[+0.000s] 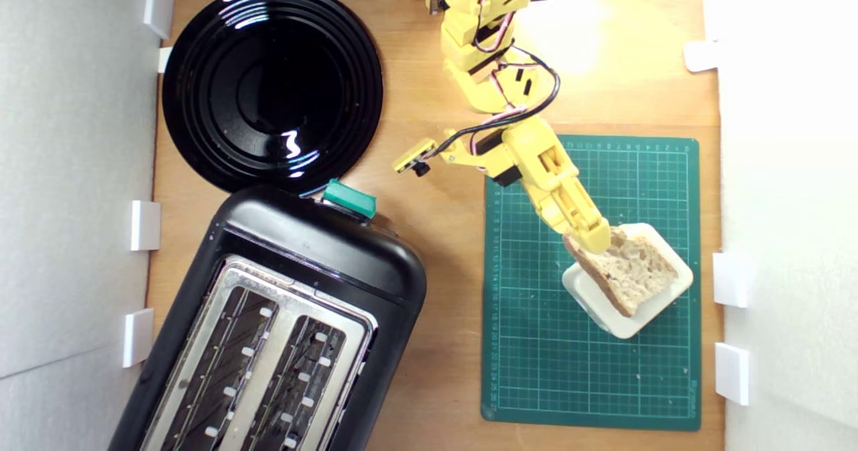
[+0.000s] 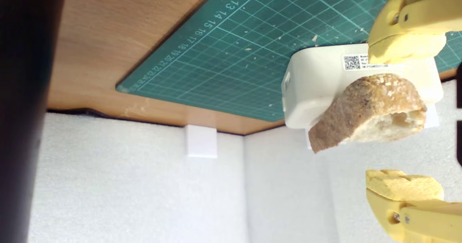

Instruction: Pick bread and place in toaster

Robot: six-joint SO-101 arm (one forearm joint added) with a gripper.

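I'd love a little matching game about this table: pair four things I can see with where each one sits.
Things:
1. half slice of crusty bread
2. round glossy black plate
3. cream rounded square block
4. black two-slot toaster with silver top

Places:
A. on the green cutting mat
B. lower part of the exterior view's left
C. leaning on the cream block
D. beyond the toaster's teal lever end

Pairs: 1-C, 2-D, 3-A, 4-B

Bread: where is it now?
Exterior view's right: the bread lies on the cream block on the green cutting mat, between the open gripper fingers.
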